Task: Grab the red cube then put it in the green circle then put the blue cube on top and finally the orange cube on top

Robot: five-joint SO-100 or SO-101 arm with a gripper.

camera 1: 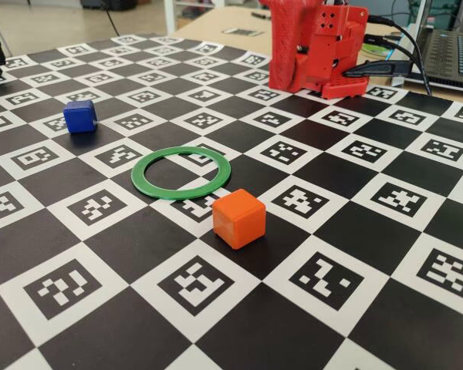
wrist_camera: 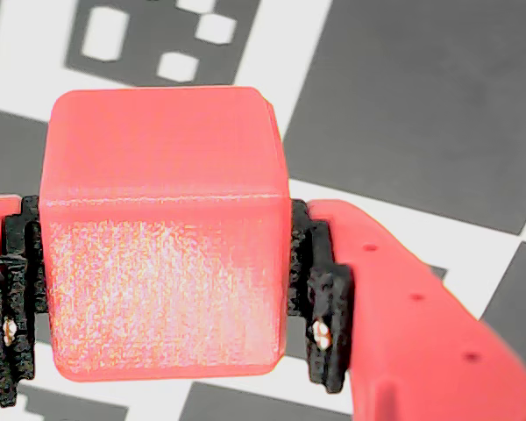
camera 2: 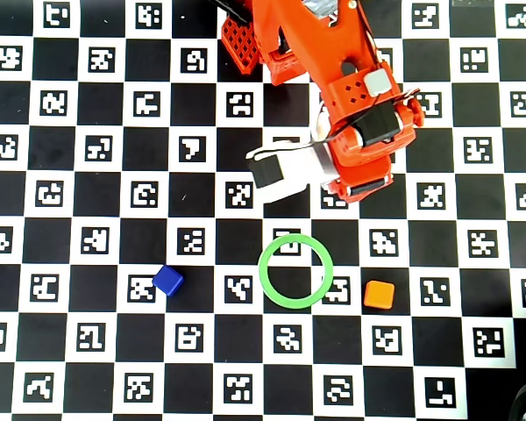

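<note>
Claw [wrist_camera: 167, 289] is clamped on the red cube [wrist_camera: 162, 232]; in the overhead view you see the green circle [camera 2: 295, 270] empty, just below the arm.

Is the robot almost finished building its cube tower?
Not yet. The gripper is shut on the red cube, seen in the wrist view, so the first grab looks done. The green circle is empty. The blue cube and the orange cube sit on the board beside the ring, waiting to be stacked.
</note>
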